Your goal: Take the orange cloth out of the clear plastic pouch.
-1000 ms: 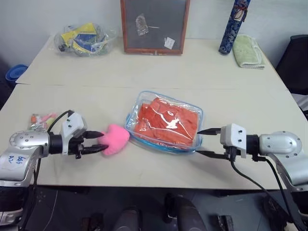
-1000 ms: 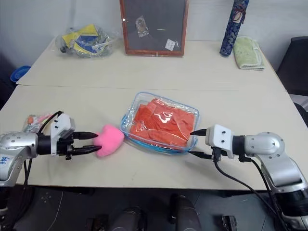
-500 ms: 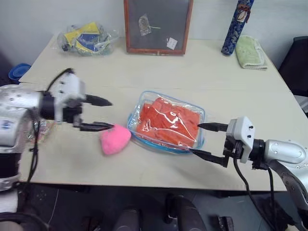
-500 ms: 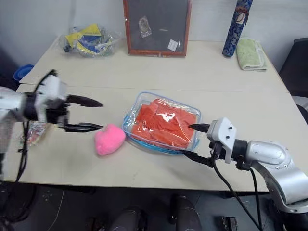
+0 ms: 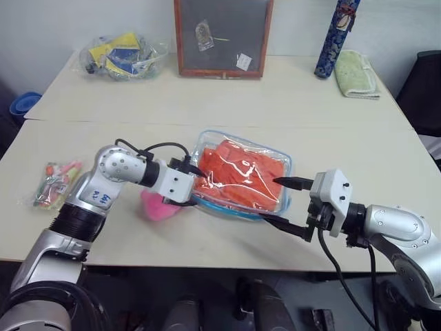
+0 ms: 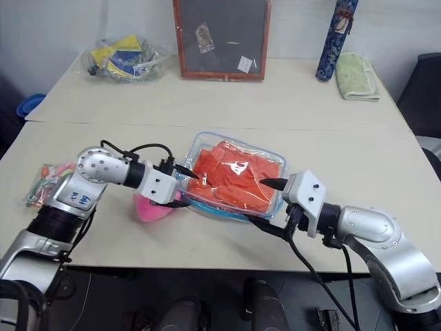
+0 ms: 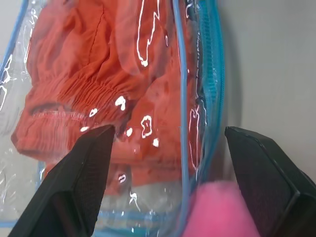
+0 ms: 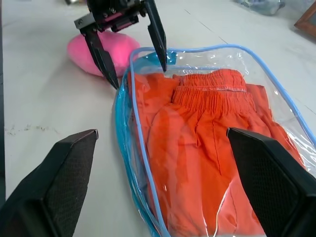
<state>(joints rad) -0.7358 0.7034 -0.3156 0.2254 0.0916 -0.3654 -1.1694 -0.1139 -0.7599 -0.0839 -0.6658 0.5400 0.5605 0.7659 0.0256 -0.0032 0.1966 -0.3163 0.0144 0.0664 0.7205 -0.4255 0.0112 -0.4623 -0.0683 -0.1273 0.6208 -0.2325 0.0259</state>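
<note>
Orange cloth inside clear plastic pouch; left hand, right hand spread; zipper seemingly closed.

A plain test room; two pale tables pushed together against a bare wall, a framed chalkboard leaning there.

Left arm's silver shoulder housing: a small white sticker with blue handwritten marks, too small to make out.
Dark wood-framed chalkboard at the table's far edge: small paper tags stuck on its face, no legible writing on them.
Tall dark blue patterned tube: ornamental print, no readable words.
Clear crinkled bag of yellow and blue items: printing on the packets inside, unreadable.
Small clear packet of colourful items: no legible label.
</note>
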